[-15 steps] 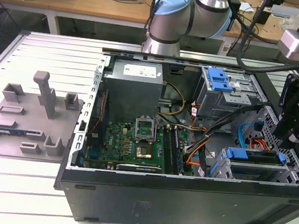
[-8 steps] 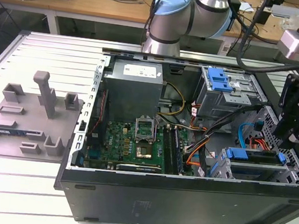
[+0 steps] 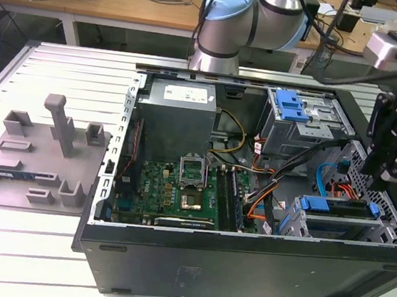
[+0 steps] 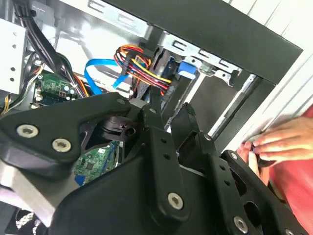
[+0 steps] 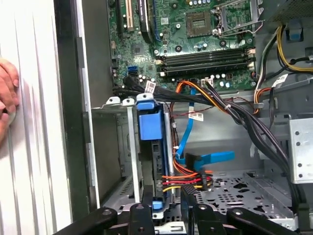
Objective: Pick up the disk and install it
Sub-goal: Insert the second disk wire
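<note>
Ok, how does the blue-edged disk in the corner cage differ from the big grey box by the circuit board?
The disk is a slim slab with a blue bracket along its edge; the grey box is bulky and has no blue. The disk sits in a cage at the exterior view's right; the grey box stands further left, beyond the circuit board. Both are inside the open case.

— Counted what on the table?
— One computer case, one grey fixture tray at left.
— Inside?
— One motherboard, one power-supply box, one disk near right, one blue latch far right.
— Noted more?
— One gripper, one hand.
</note>
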Available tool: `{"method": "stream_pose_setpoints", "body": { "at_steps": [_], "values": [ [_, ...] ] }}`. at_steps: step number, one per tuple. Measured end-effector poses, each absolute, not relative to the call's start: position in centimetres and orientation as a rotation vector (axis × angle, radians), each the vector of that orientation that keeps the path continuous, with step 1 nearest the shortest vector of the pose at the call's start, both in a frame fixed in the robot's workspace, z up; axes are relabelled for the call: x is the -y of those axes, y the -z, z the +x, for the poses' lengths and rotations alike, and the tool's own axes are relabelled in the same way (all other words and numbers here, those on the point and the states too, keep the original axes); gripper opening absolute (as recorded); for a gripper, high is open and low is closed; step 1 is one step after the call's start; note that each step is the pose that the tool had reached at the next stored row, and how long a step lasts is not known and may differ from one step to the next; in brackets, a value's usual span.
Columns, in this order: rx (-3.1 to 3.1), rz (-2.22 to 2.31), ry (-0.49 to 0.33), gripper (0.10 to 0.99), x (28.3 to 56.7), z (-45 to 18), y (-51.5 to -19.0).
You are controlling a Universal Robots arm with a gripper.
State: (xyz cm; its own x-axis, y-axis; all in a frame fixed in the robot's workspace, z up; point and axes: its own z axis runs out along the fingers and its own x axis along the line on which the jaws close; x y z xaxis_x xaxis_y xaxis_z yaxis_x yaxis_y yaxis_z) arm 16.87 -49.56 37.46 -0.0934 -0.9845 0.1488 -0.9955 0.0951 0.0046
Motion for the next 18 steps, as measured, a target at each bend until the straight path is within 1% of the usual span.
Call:
{"method": "stream_pose_setpoints", "body": {
  "at_steps": [4,6,8,10,18],
  "values": [
    [2.209,2.010,-0.181,0.361,48.0,16.9,-37.5],
    [2.171,1.976,-0.224,0.361,46.5,16.9,-37.5],
    [2.153,1.960,-0.242,0.361,45.8,16.9,-37.5],
    [2.140,1.948,-0.261,0.361,44.5,16.9,-37.4],
    [2.096,1.876,-0.286,0.361,44.2,15.6,-36.3]
  ]
}}
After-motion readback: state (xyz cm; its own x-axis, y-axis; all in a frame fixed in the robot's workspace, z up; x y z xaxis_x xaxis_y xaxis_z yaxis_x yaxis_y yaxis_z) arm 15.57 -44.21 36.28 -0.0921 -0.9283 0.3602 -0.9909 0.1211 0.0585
